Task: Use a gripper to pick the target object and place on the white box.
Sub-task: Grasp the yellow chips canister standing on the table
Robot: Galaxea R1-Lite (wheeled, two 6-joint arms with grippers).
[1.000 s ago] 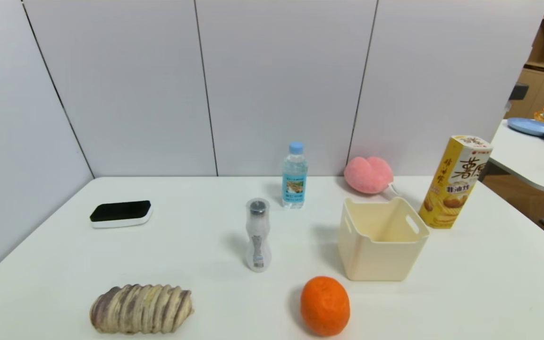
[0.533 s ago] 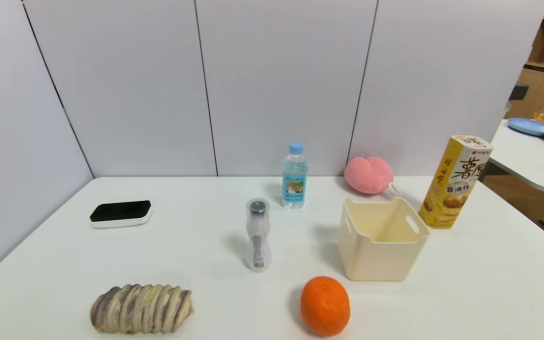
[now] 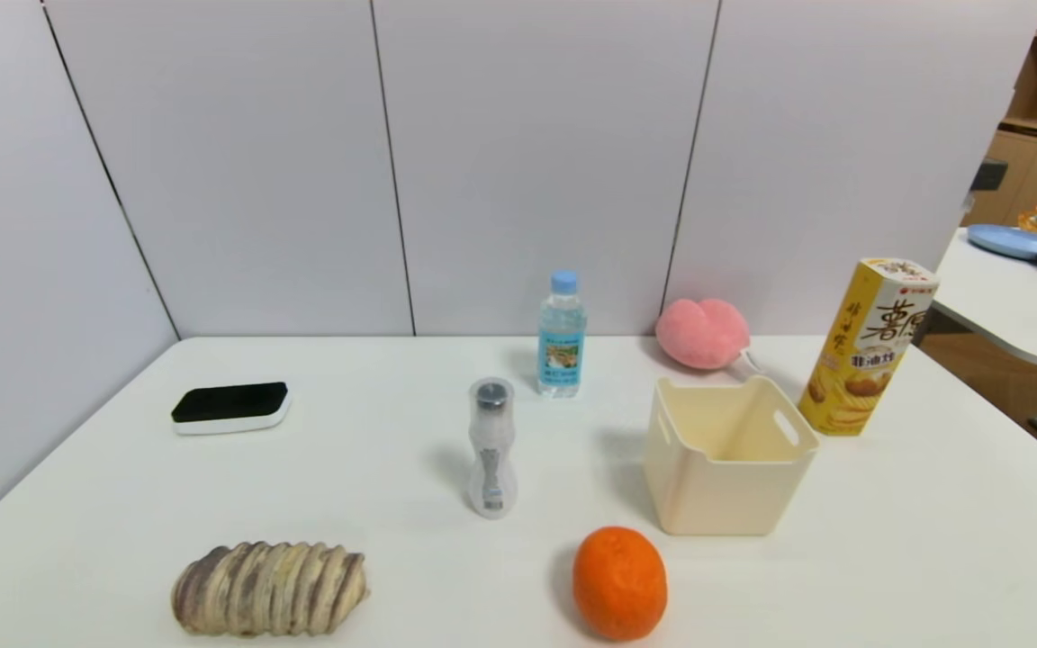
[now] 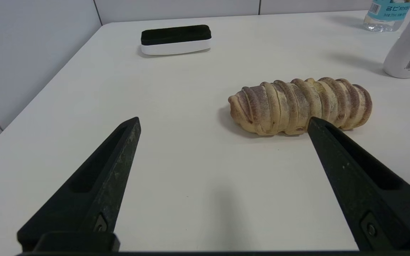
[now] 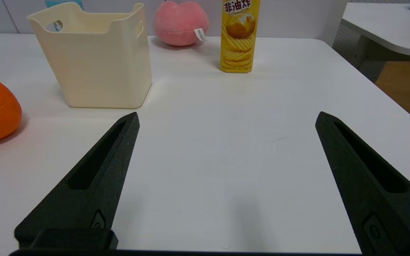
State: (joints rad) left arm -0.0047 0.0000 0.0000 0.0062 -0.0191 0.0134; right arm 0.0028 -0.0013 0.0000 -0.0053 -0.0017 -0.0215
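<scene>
Two tools (image 5: 226, 117) (image 4: 222, 121) gape empty; we judge the carton (image 5: 239, 35) ahead of ours light, crushable, best gripped mid-body.

Bare desk (image 5: 226, 149) lies before the right tool (image 5: 226, 119) up to the carton (image 5: 238, 35) — the bin (image 5: 94, 71) just beside it.

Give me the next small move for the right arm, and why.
Probably move the right pincer forward toward the chip carton. The pincer is open and empty above bare table, and the carton stands upright and untouched beyond it, beside the white box. The left pincer hangs open near the bread.
</scene>
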